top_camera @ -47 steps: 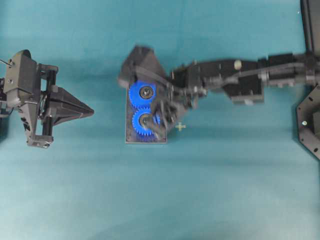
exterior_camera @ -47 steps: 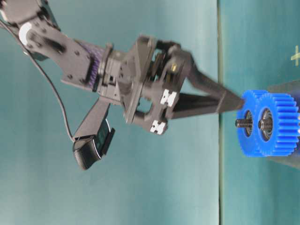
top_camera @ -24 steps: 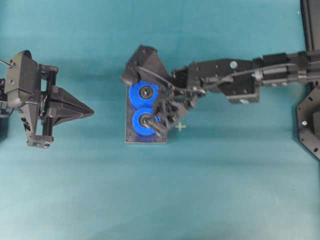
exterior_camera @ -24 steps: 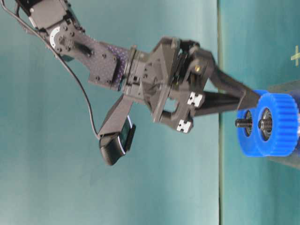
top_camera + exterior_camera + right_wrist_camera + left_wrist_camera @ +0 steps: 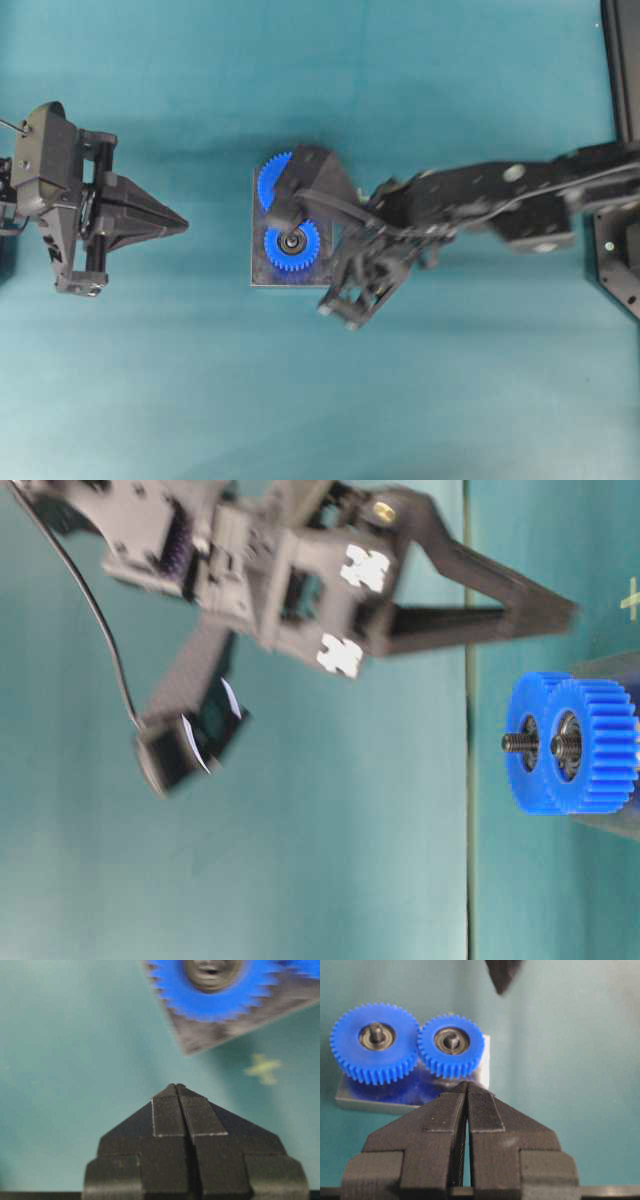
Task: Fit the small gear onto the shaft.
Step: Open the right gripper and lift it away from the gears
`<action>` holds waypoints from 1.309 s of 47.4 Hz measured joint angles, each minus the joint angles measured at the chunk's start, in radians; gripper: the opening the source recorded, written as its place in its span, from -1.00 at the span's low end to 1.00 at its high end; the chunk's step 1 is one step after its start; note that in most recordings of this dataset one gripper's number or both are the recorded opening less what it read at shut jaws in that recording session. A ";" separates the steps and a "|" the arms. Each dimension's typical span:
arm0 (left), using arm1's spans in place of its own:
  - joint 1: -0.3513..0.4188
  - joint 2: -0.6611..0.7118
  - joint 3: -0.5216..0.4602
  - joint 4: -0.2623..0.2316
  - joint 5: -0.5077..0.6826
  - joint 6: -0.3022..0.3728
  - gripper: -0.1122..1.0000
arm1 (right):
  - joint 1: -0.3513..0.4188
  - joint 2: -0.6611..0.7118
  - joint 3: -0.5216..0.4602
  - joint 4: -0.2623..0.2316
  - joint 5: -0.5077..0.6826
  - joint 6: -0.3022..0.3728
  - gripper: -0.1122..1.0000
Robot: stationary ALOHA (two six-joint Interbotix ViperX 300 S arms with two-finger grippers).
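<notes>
**Desk:** What is the frame built around?

**Photographer:** The right arm (image 5: 500, 200) reaches in over the teal table (image 5: 400, 400) from the right of the overhead view. Its right gripper (image 5: 560, 615) hangs beside the dark grey plate (image 5: 410, 1097), fingers pressed together and holding nothing. The left gripper (image 5: 466, 1091) sits well off to the other side, also pressed together and empty, its tip aimed straight at the plate.

**Desk:** And the gears?

**Photographer:** The larger gear (image 5: 375, 1042) and the small gear (image 5: 451, 1045) stand side by side on the plate with teeth meshed. The small gear already sits on the shaft (image 5: 451, 1038), whose tip pokes up through the silver bearing. The shaft's axis stands square to the plate.

**Desk:** Which gripper is closer?

**Photographer:** The right one: the gear lies just below and ahead of its tip. To my eye the fitting looks done, so any coming move is likely a lift clear.
</notes>
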 measured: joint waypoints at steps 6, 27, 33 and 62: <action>0.000 0.000 -0.002 0.000 0.002 0.000 -0.80 | -0.009 -0.058 0.049 -0.034 -0.026 -0.002 -0.83; -0.003 -0.018 -0.002 0.002 -0.025 0.012 -0.80 | -0.023 -0.239 0.247 -0.057 -0.314 -0.023 -0.83; -0.006 -0.028 0.000 0.002 -0.034 0.012 -0.80 | -0.023 -0.256 0.296 -0.061 -0.376 -0.060 -0.83; -0.014 -0.037 0.006 0.002 -0.092 0.009 -0.80 | -0.032 -0.264 0.339 -0.074 -0.433 -0.313 -0.83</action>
